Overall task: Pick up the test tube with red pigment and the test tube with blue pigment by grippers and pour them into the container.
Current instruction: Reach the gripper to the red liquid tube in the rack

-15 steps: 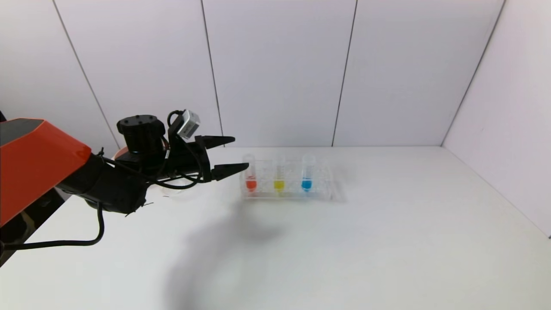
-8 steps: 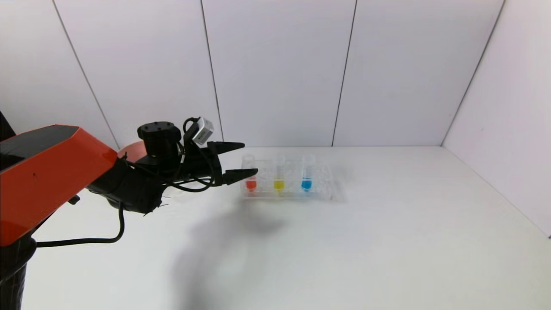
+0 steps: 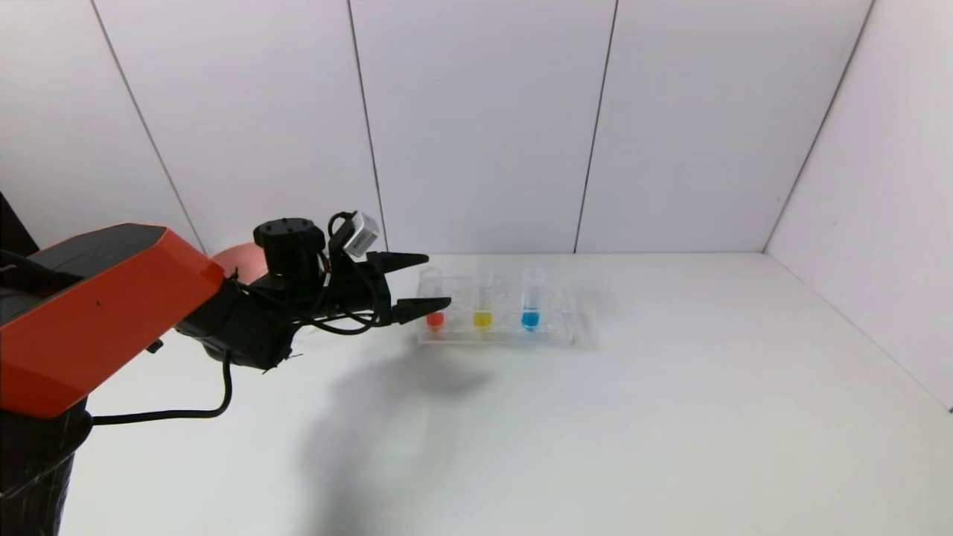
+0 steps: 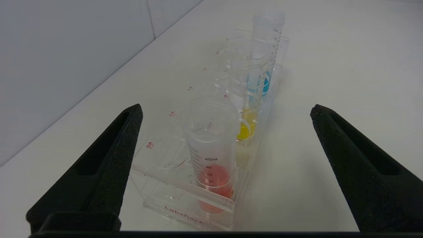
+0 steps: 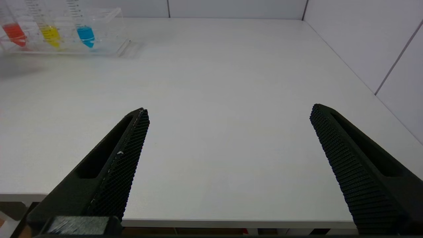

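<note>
The test tube with red pigment [image 3: 432, 298] stands upright at the left end of a clear rack [image 3: 555, 330]. The test tube with blue pigment [image 3: 530, 298] stands toward the rack's right end. My left gripper [image 3: 438, 280] is open and level with the red tube's upper half, one fingertip behind it and one in front. In the left wrist view the red tube [image 4: 211, 148] sits in line with the wide gap of the left gripper [image 4: 226, 110], untouched, with the blue tube [image 4: 266, 77] farthest off. My right gripper [image 5: 228, 110] is open and empty over the table's near edge. The container is partly hidden.
A tube with yellow liquid [image 3: 482, 301] stands between the red and blue ones. A pink bowl [image 3: 237, 262] peeks out behind my left arm at the back left. White walls close the table at the back and right.
My left arm has moved right toward the rack, bringing its open fingers up to the red tube. The tubes and rack have not moved.
</note>
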